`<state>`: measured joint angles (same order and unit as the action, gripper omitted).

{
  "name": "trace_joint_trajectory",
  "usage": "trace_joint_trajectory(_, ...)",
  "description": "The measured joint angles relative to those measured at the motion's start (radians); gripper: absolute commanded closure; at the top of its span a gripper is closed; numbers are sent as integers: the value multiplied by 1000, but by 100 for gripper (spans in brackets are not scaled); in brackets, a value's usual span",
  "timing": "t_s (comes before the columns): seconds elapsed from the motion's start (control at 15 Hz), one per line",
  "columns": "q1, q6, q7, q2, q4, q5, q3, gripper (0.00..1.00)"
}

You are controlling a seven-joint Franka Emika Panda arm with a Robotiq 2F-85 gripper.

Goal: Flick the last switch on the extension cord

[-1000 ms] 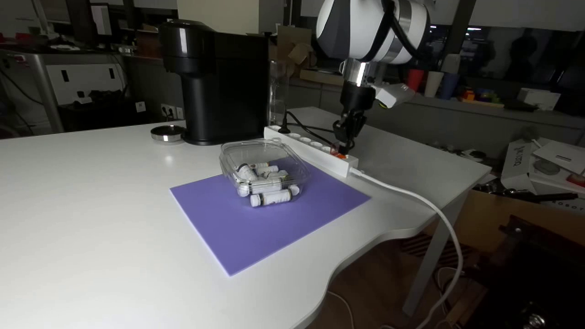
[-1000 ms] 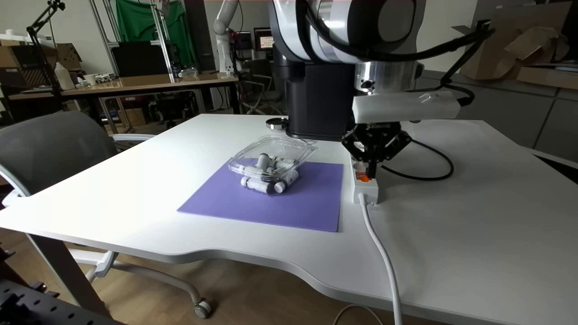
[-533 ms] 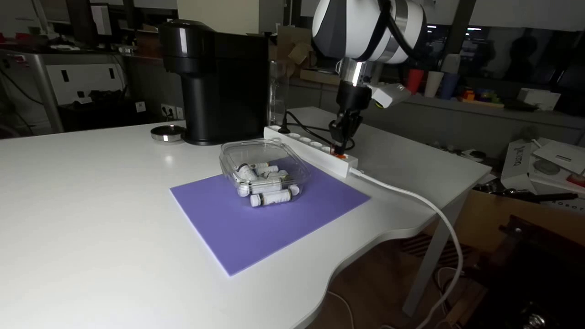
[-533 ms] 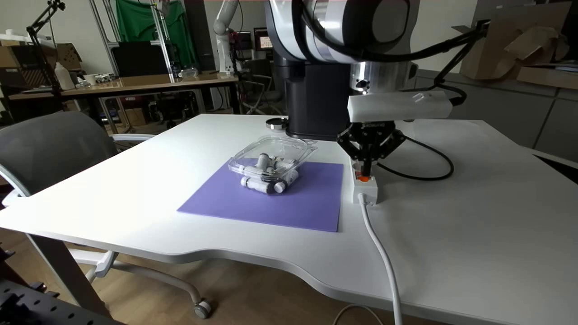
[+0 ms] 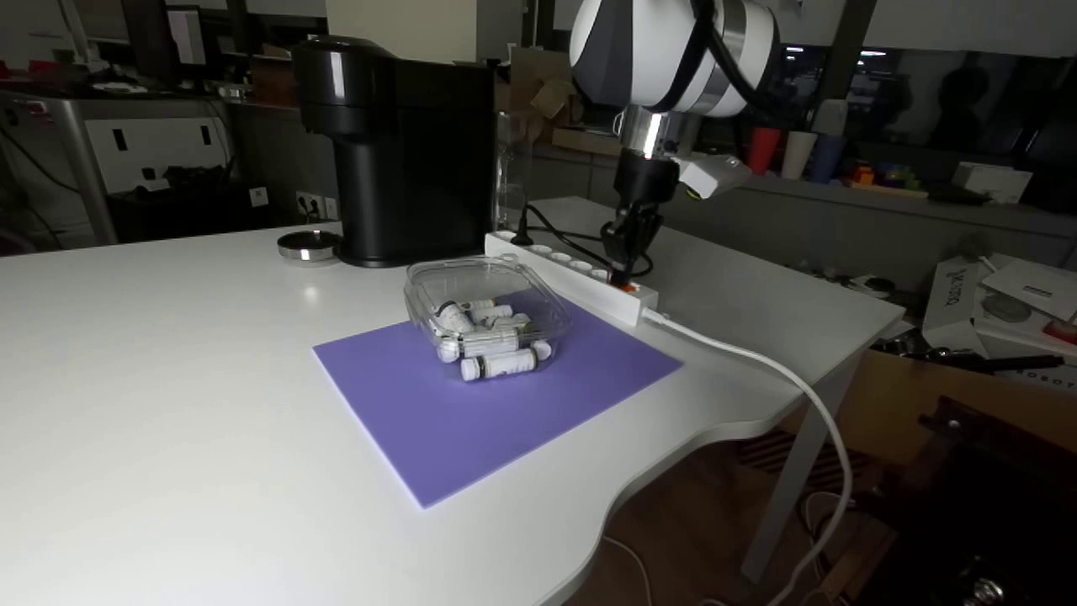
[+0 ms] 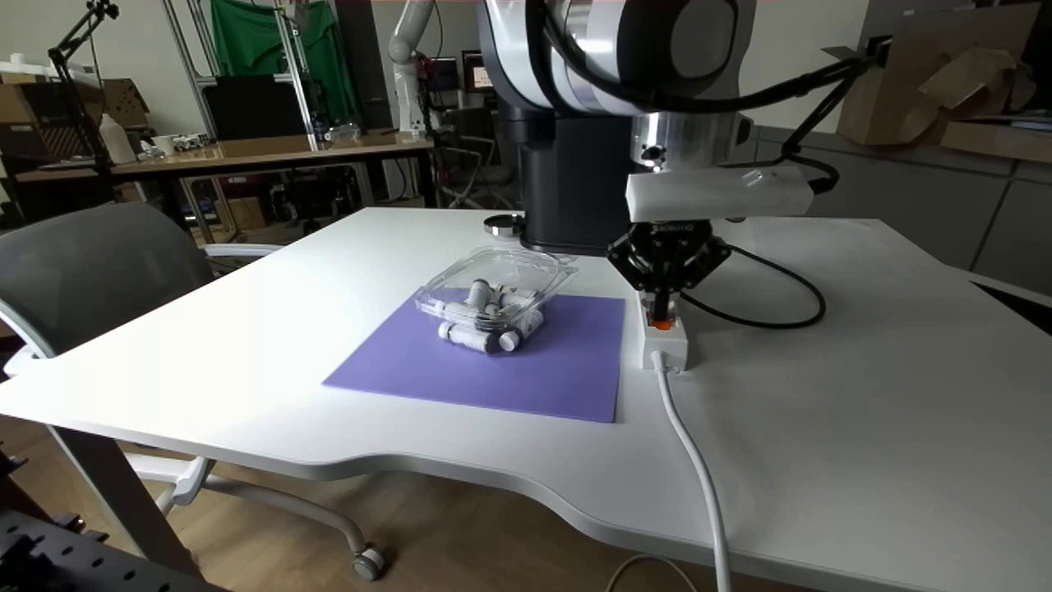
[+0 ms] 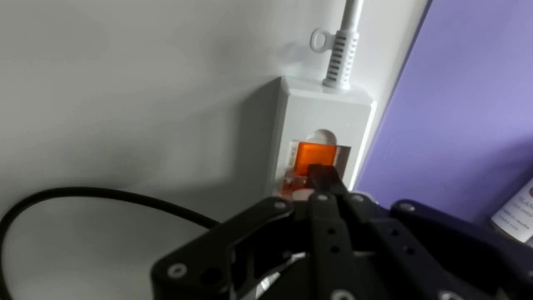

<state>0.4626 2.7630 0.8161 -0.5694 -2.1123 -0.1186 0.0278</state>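
- Tool point(image 7: 326, 175): jaws pressed together, tips pointing down at the orange switch point(image 7: 315, 153); whether they touch it cannot be told.
- Extension cord point(image 5: 580, 284): on the bench point(image 5: 210, 421), the orange switch at its near end.
- White cable point(image 6: 699, 460): leaves that end and hangs over the near edge.
- Black plug point(image 5: 522, 237): in a socket towards the far end.
- Purple mat point(image 6: 559, 386): just left, bearing a clear box point(image 5: 458, 273) with white tubes point(image 5: 501, 364).
- Black coffee machine point(image 5: 412, 160): far side.
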Motion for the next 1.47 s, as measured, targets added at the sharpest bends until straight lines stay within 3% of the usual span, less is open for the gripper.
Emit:
trace_joint_trajectory(0.67, -43, -74, -103, -12, 28, 33, -78, 100)
trace_joint_trajectory(1.47, 36, -91, 0, -20, 44, 19, -4, 100)
